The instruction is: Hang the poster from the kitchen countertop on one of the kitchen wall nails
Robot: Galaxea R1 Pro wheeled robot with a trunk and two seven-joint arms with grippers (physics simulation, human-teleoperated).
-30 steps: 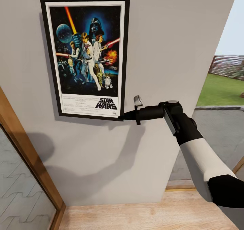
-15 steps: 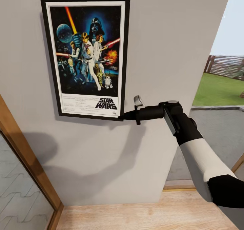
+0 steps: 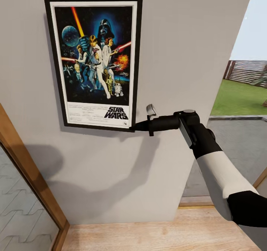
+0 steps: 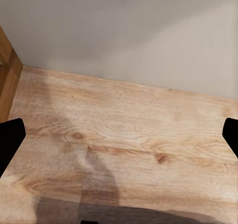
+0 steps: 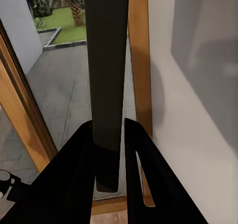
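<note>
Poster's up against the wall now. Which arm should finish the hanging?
Right. The right gripper already clamps the poster at its lower right corner against the wall; the left gripper faces the floor.

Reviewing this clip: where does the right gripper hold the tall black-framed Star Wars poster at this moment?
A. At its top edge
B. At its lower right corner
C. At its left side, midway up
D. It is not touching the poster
B: in the head view the right gripper meets the tall black-framed Star Wars poster at its lower right corner, and the right wrist view shows its fingers closed on the frame's edge.
</note>
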